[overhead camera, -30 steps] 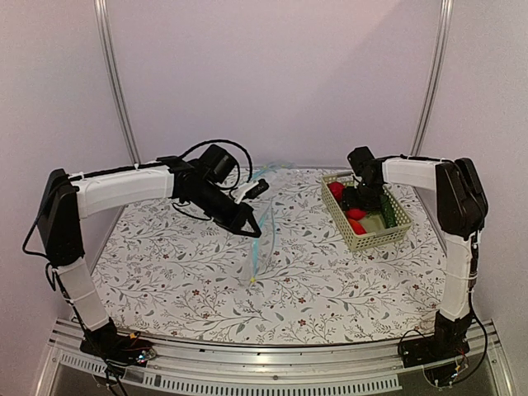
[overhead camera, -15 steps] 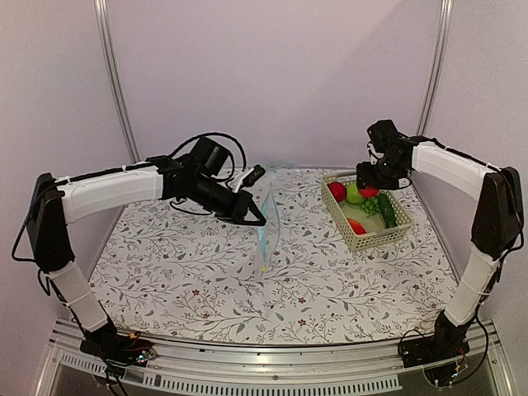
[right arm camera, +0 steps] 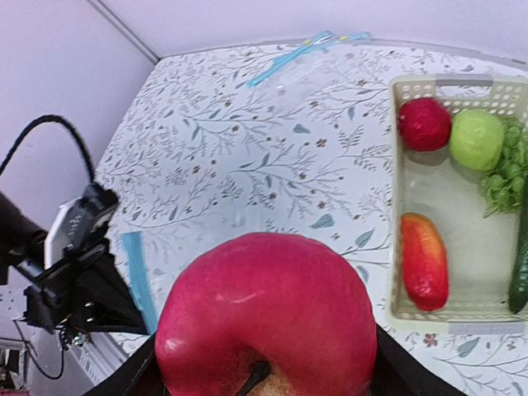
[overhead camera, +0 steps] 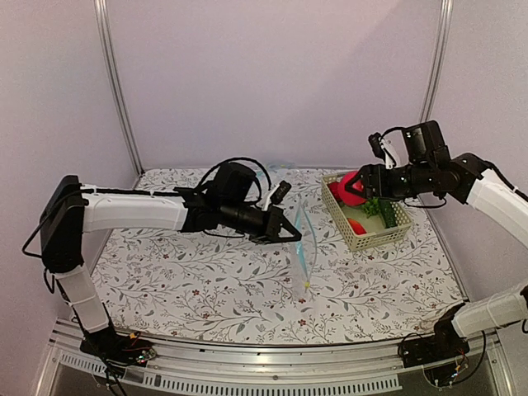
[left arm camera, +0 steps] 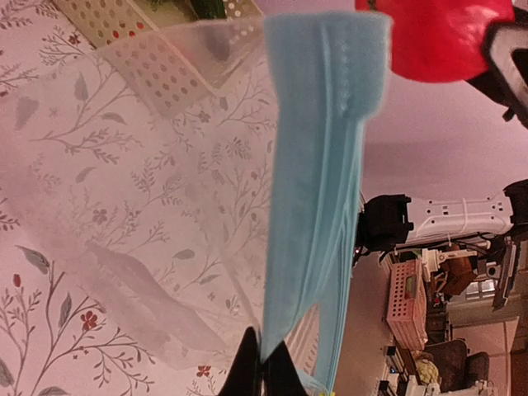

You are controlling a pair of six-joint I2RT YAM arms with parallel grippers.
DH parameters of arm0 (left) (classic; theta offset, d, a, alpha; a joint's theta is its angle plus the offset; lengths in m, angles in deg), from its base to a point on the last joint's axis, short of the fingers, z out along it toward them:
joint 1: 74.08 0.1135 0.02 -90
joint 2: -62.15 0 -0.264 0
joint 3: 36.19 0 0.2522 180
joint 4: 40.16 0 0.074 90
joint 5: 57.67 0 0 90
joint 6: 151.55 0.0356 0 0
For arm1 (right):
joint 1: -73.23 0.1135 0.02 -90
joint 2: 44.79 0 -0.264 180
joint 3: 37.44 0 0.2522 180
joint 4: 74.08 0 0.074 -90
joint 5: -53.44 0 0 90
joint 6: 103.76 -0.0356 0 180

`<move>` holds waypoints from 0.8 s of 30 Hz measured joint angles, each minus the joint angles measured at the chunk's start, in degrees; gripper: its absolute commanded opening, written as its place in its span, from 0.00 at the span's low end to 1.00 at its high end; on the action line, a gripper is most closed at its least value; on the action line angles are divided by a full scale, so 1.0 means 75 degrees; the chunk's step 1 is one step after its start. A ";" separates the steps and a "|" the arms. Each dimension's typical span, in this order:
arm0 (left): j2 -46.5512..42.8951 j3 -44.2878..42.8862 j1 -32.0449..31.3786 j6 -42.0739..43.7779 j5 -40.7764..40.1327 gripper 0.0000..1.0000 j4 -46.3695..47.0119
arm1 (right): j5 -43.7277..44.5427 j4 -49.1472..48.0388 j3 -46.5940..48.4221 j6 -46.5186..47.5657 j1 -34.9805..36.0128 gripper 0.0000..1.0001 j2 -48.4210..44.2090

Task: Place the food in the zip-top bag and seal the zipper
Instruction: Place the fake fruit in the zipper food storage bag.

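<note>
The left hand was pinched tight on the middle of one side of the zipper, so the zip-top bag hung from it above the middle of the desk, the blue strip running roughly level from back to front. The right hand was clamped around a round red fruit, carried in the air just above the near-left side of the basket and well short of the bag. In the basket lay a second red fruit, the orange-red oval piece and the cucumber, beside a green apple and grapes that were not wanted. The step was probably the carry to the bag's mouth, and the hard part looked to be the mouth itself: from the left wrist view the strip was seen edge-on, and how far its two lips stood apart could not be told. A good approach would bring the fruit in along the gap between the lips, not against the flat film, and let go only once most of the fruit was inside. Held by the middle of one lip, the bag would likely swing or fold if nudged, so a slow, centred push seemed wise.
</note>
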 measured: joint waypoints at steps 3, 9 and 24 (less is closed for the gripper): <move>0.0388 0.0044 -0.0070 -0.0230 0.0041 0.00 0.0294 | -0.0656 -0.0478 -0.0694 -0.0466 0.0519 0.71 -0.0431; 0.0664 0.0335 -0.0073 -0.0347 0.0073 0.00 0.0472 | -0.1361 -0.1836 -0.1606 -0.1408 0.1652 0.71 -0.0653; 0.0662 0.0627 -0.0038 -0.0376 0.0134 0.00 0.0574 | -0.1871 -0.4459 -0.2614 -0.2911 0.2498 0.68 0.0405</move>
